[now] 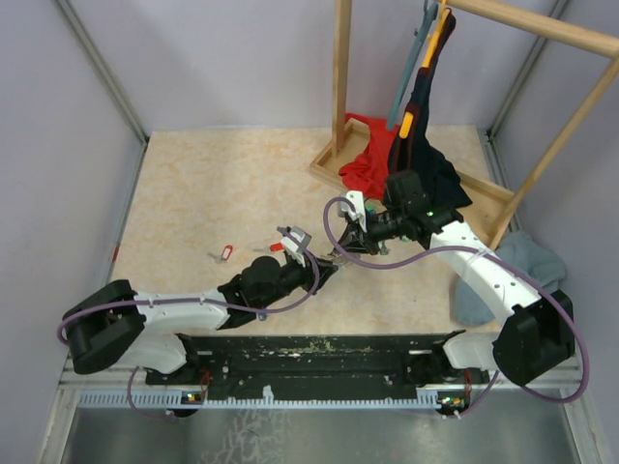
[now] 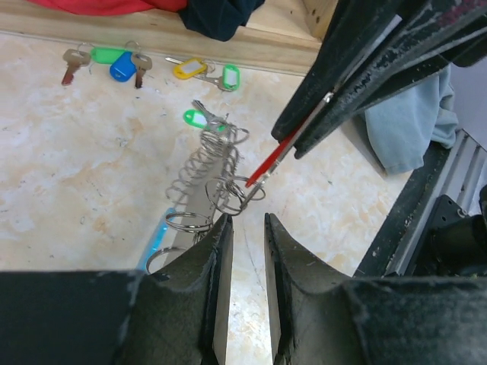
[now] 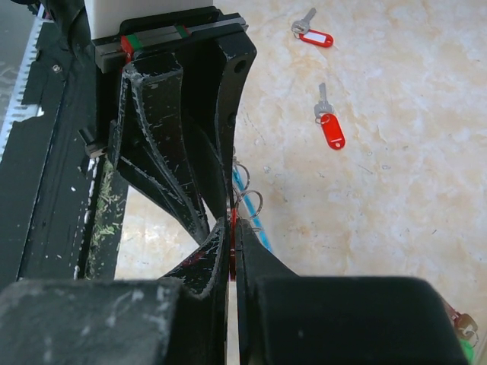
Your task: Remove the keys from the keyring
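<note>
Keyring [image 2: 205, 171] is hanging coiled and grey in mid-air, right gripper [image 3: 232, 224] is pinching its red key tag [image 2: 270, 160], left gripper [image 2: 247, 220] is gaping slightly.

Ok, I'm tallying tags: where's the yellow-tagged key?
In the left wrist view, the yellow-tagged key lies on the table beside the wooden frame's base, just left of a green-tagged key.

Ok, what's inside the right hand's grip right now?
A thin red tag, pinched edge-on in the right hand, its lower end meeting the keyring coils. The fingers cover the tag's upper part, so whatever is attached there cannot be seen.
</note>
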